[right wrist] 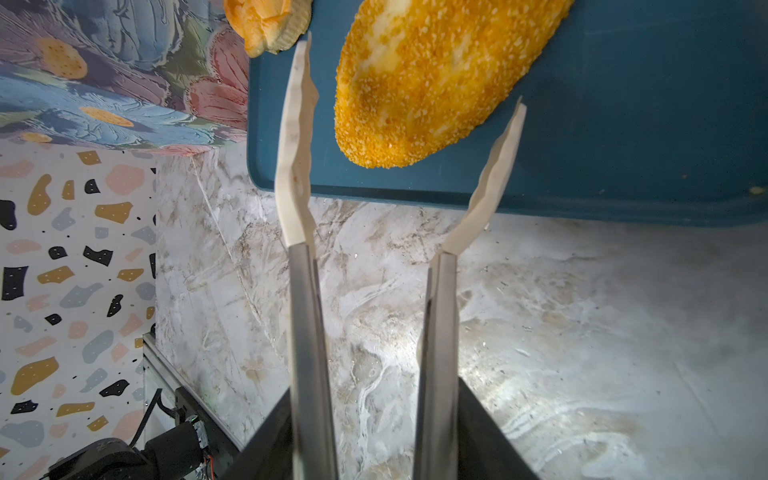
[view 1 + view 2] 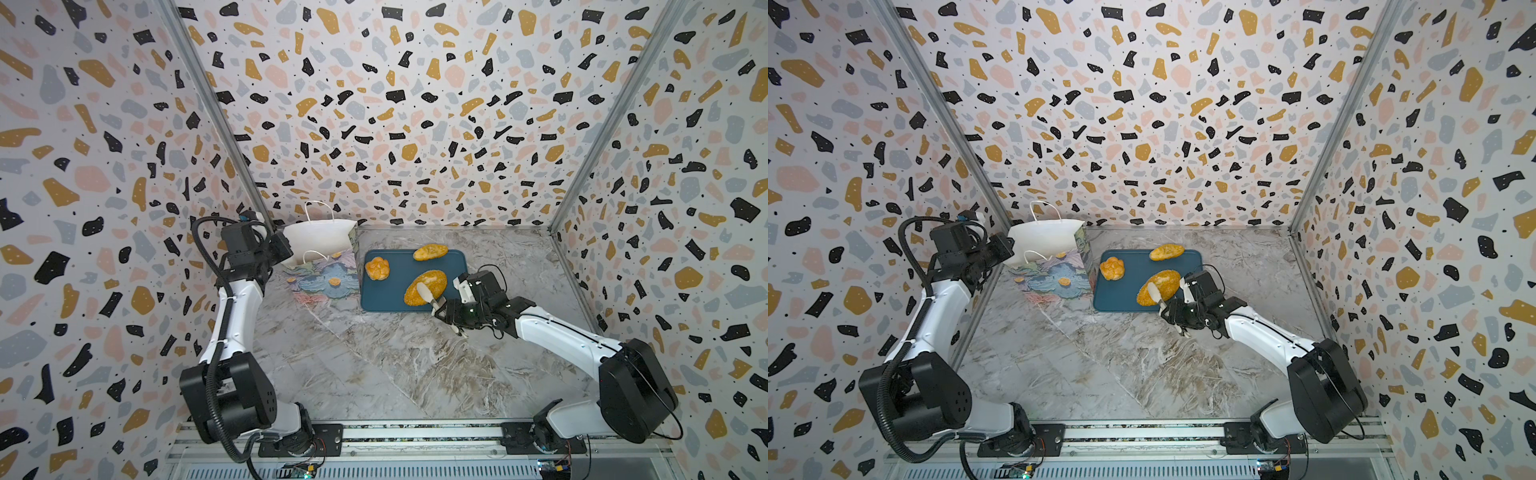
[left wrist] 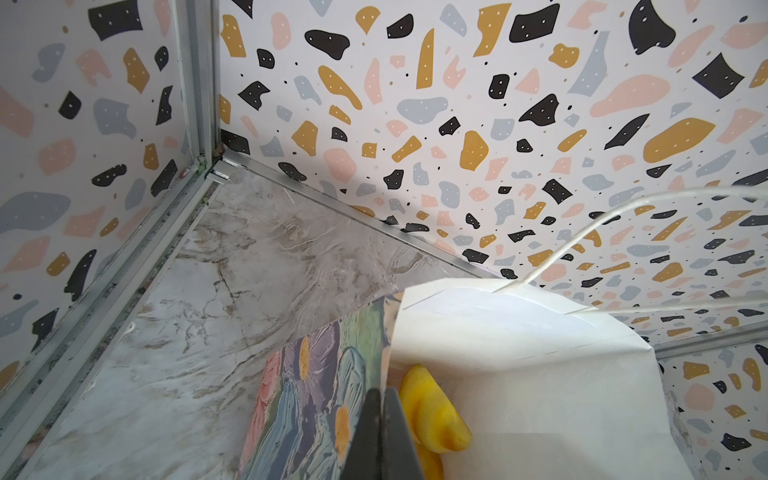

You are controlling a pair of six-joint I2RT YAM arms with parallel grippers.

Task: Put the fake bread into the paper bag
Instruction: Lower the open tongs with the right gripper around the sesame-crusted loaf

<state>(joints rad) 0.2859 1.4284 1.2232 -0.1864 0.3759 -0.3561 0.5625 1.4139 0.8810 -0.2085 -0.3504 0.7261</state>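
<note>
Back left corner of the grey marbled desk (image 2: 374, 365): boxy paper bag (image 2: 322, 237), white inside, painted outside with pastel blue, purple and green flowers with orange centres, standing with its mouth open. One thin white cord handle (image 2: 318, 206) looped up at the back, another draped over the flowered front.

Left tool (image 3: 380, 415) pressed together, pinching the bag's rim at its left end. Inside the bag, in the left wrist view, a glossy yellow piece of fake bread (image 3: 434, 411) against the white wall, just beside the pinching fingers. Too little of it showing to name its shape.

Just right of the bag, a dark blue rectangular tray (image 2: 382, 301) lying flat on the desk. On it, three golden-brown toy breads, well apart from one another:
- a knotted round bun (image 2: 377, 268) near the left edge
- a ridged long roll (image 2: 430, 252) along the far edge
- a large seeded oval loaf (image 2: 434, 277) lying slantwise toward the front, right of the middle

Right tool (image 1: 411, 83) spread, with nothing gripped. Two long steel fingers with cream scalloped tips (image 1: 295, 137) reaching over the tray's front rim, one on each side of the loaf's near end. In the right wrist view, a narrow strip of blue tray between one tip and the crust. Second tip just beside the crust, contact not clear. In both top views, one cream tip lying across the loaf's top.
</note>
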